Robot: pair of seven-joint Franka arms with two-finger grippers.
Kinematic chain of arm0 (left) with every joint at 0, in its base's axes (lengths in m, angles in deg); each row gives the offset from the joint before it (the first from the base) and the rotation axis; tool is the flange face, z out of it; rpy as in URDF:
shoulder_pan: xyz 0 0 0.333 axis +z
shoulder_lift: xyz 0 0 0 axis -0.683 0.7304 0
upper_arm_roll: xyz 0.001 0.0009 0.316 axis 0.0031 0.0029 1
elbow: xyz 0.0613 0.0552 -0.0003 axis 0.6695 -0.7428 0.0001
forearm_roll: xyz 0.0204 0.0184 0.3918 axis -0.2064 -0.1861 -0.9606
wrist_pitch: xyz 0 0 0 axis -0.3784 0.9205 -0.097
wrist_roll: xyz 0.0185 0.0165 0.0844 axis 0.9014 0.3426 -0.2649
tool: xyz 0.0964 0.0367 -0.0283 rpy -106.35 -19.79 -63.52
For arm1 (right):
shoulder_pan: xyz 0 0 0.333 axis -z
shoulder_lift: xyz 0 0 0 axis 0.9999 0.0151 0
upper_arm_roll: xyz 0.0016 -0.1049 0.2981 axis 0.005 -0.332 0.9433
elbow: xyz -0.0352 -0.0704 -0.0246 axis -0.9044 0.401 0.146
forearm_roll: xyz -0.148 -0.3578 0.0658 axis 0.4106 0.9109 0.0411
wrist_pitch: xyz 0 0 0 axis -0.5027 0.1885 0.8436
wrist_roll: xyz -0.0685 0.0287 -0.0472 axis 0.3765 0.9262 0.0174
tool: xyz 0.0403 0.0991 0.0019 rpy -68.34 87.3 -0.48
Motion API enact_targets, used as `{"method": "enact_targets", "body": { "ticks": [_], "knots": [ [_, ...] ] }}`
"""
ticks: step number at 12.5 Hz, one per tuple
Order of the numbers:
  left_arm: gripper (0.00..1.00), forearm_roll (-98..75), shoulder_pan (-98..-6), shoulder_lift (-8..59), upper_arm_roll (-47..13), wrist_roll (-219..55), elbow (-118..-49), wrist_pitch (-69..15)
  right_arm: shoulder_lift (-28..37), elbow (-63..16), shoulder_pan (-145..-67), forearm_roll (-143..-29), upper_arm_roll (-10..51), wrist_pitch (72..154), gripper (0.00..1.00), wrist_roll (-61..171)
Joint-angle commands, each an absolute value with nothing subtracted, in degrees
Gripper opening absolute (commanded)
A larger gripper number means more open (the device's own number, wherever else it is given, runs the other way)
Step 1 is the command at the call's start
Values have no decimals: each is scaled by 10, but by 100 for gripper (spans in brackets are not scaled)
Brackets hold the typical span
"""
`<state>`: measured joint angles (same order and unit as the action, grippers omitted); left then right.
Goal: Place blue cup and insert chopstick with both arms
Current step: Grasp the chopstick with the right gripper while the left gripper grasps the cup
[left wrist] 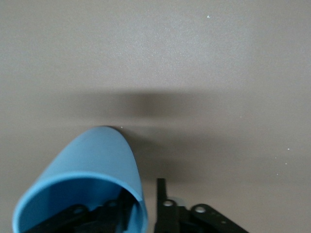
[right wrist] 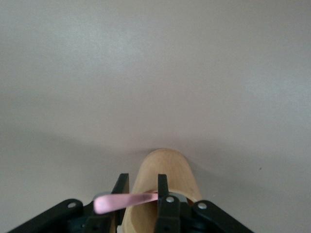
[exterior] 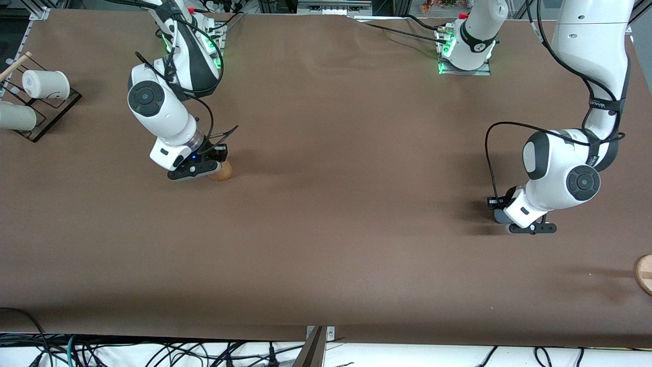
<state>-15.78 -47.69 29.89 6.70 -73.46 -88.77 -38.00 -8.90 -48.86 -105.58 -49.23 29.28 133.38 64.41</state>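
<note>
In the left wrist view the blue cup (left wrist: 92, 165) stands upright on the brown table. My left gripper (left wrist: 141, 194) has one finger inside the cup and the other finger (left wrist: 162, 194) outside, still open around the wall at the rim. From the front, the left gripper (exterior: 530, 228) sits low over the table and hides the cup. My right gripper (exterior: 196, 172) hangs over the tan wooden cylinder (exterior: 222, 172). The pink chopstick (right wrist: 126, 200) leans out of that cylinder (right wrist: 170, 167) across the gap between the right gripper's (right wrist: 142, 182) fingers, which still stand apart.
A black rack with white mugs (exterior: 46, 84) and a pale wooden stick (exterior: 15, 63) stands at the right arm's end of the table. A round wooden disc (exterior: 644, 272) lies at the edge at the left arm's end.
</note>
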Motion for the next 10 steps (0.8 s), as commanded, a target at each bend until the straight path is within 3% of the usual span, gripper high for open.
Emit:
{"method": "enact_targets", "body": {
  "ticks": [1, 5, 10],
  "knots": [
    [0, -167, -473, 293, 64, -701, -887, -380, -96, -493, -1052, -486, 283, 1340, 19, 609],
    [0, -158, -475, 277, 55, -705, -859, -353, -98, -488, -1052, -486, 276, 1341, 8, 597],
    [0, -159, -479, 272, -50, -792, -816, -332, -101, -484, -1052, -486, 276, 1340, 1, 596]
  ]
}}
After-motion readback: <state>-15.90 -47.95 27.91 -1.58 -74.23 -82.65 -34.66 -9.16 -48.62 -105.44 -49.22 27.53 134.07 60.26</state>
